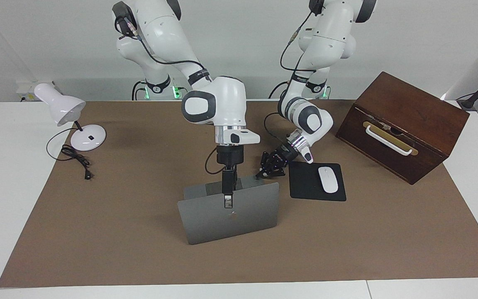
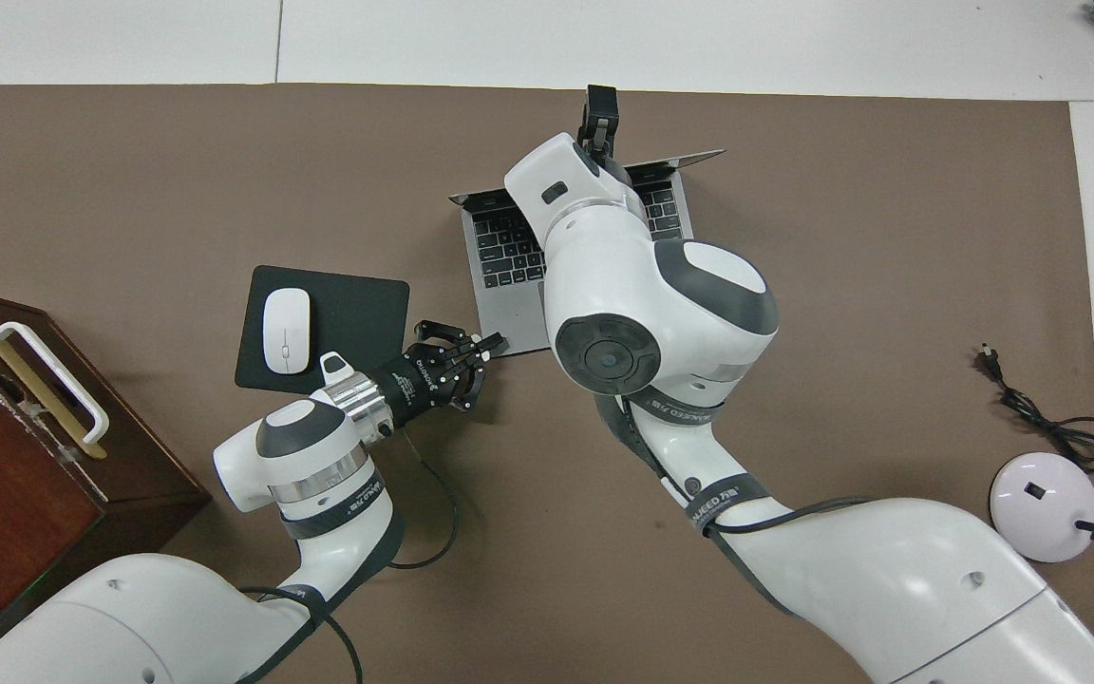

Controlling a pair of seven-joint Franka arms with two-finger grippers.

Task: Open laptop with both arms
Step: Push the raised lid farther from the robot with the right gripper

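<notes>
The laptop (image 1: 230,211) stands mid-table beside the mouse pad (image 1: 305,182), lid near upright because the right gripper (image 1: 227,202), fingers wide open at the lid's top edge, swings it open while the left gripper (image 2: 495,344), fingertips together, pins the deck's corner down.

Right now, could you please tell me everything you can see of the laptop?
The laptop is thin, silver-grey metal, open, its lid standing near upright. The deck has dark keys and lies on the brown mat, beside the mouse pad. The right gripper is wide open at the lid's top edge. The left gripper, shut, rests at the deck's corner nearest the robots, toward the left arm's end.
</notes>
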